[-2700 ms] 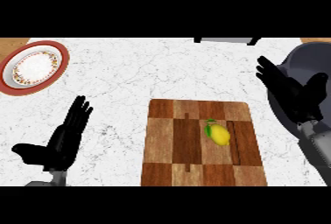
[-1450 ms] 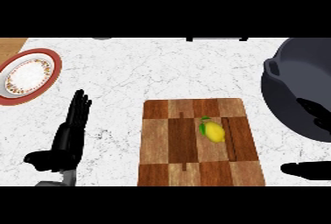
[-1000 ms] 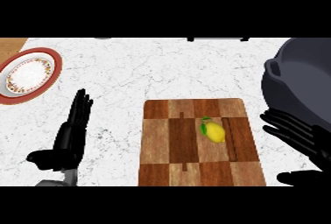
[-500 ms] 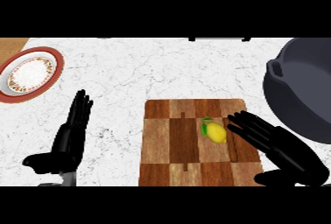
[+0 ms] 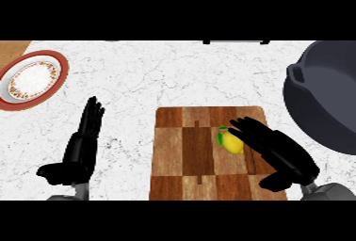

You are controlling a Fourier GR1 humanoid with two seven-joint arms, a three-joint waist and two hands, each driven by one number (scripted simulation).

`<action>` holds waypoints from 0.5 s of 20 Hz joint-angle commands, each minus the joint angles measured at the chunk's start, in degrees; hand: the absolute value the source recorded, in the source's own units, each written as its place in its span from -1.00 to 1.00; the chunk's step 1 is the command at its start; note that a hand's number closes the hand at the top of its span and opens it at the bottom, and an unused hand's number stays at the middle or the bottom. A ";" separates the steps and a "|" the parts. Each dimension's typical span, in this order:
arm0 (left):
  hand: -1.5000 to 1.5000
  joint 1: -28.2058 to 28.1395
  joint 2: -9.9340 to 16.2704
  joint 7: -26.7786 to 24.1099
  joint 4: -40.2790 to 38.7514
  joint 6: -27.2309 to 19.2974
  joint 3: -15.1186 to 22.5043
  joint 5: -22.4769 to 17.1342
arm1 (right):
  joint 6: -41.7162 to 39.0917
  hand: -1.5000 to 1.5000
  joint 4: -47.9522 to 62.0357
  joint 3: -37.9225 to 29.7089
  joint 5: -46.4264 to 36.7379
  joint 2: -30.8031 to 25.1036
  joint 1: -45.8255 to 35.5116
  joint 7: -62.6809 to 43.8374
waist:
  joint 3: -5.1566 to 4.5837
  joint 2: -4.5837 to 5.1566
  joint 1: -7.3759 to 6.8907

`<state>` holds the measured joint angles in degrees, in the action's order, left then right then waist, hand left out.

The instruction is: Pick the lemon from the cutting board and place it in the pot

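Observation:
A yellow lemon (image 5: 232, 142) with a green end lies on the wooden checkered cutting board (image 5: 192, 155), right of its middle. My right hand (image 5: 282, 157) is open over the board's right side, its straight fingers reaching the lemon's right edge and partly covering it. The dark grey pot (image 5: 327, 96) stands at the right edge, cut off by the frame. My left hand (image 5: 78, 151) rests open on the white counter, left of the board, fingers pointing up.
A round plate (image 5: 30, 79) with a red rim and patterned inside sits at the far left on the marble counter. A strip of wood surface shows in the top left corner.
My right hand has come away from the pot, swung left over the board and reached the lemon's side. The left hand moved a little to the right. The view shifted slightly.

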<state>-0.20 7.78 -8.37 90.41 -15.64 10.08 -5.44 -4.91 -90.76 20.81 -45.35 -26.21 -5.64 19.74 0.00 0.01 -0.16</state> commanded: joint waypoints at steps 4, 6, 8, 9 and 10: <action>0.00 1.02 -1.38 1.42 0.29 1.69 -2.27 0.70 | 3.97 -1.00 6.98 -0.77 -7.39 5.86 0.64 3.90 | 0.00 -0.02 0.11; 0.00 0.56 0.77 4.77 3.68 3.58 -3.41 0.08 | 2.49 -1.00 6.33 -2.00 -7.63 5.46 0.85 3.83 | 0.00 -0.05 0.07; 0.00 3.38 -2.90 -1.00 -4.51 1.76 -2.51 2.63 | 4.01 -1.00 13.20 -2.99 -8.75 8.41 -4.12 5.25 | 0.00 0.04 0.04; 0.00 2.02 -1.86 5.73 2.80 1.01 -2.23 2.89 | 4.15 -1.00 10.43 -3.16 -9.02 7.74 -0.89 6.02 | 0.01 -0.03 0.06; 0.00 -2.84 -3.28 1.80 3.80 1.03 0.22 3.91 | 2.01 -1.00 8.59 -2.86 -9.23 7.93 -0.91 4.17 | 0.00 -0.06 0.00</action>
<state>0.70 6.18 -6.17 91.17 -13.91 8.16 -3.54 -2.94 -83.44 18.12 -52.62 -20.04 -7.38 23.84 -0.41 -0.32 -0.09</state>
